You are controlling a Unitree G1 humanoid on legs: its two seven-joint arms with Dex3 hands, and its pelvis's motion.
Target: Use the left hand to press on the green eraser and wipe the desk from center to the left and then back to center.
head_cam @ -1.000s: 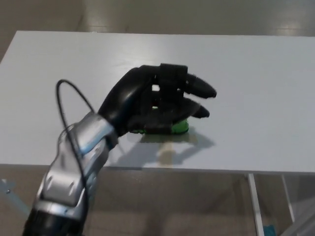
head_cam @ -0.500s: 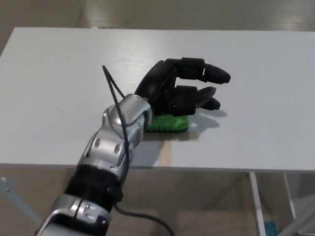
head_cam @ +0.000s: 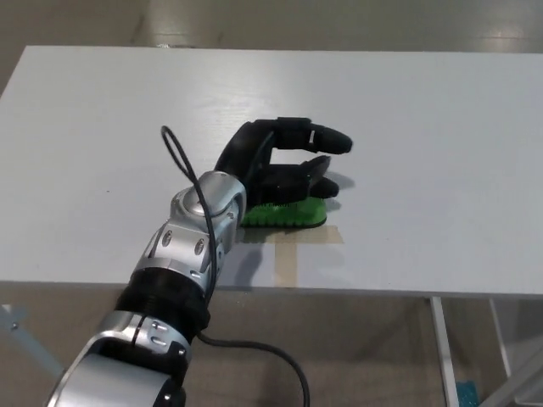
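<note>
Nothing here to read.
From where I stand, no letters, numbers, labels or brand marks can be made out on the white desk, on the green eraser, or on the silver and black shells of the left hand and its arm.

A lab-like test space: bare white desk on a plain pale floor.
</note>
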